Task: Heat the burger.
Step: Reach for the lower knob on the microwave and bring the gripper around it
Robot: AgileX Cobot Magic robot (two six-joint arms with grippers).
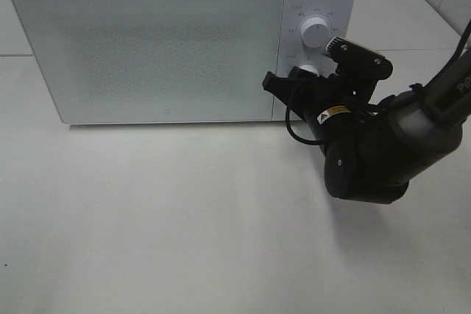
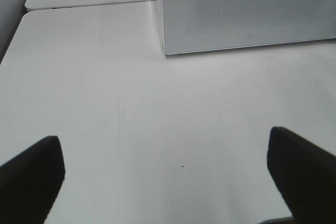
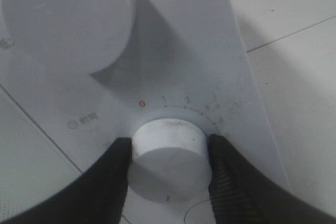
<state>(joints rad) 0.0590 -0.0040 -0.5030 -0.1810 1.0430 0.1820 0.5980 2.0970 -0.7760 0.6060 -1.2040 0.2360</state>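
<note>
The microwave (image 1: 169, 42) door is shut. The right gripper (image 3: 169, 150) pinches the lower timer knob (image 3: 167, 167) and must turn it next. The left gripper (image 2: 165, 174) hangs wide open and empty.

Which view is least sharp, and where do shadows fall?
Right wrist view: softest, the upper knob blurred, throwing a shadow across the panel. Exterior high view: even light, faint shadows on the table. Left wrist view: the left gripper shows only as dark shapes.

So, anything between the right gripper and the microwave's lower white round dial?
Nothing visible: the right gripper clamps the lower white round dial on the white microwave, fingers touching both sides. Burger not in view.
</note>
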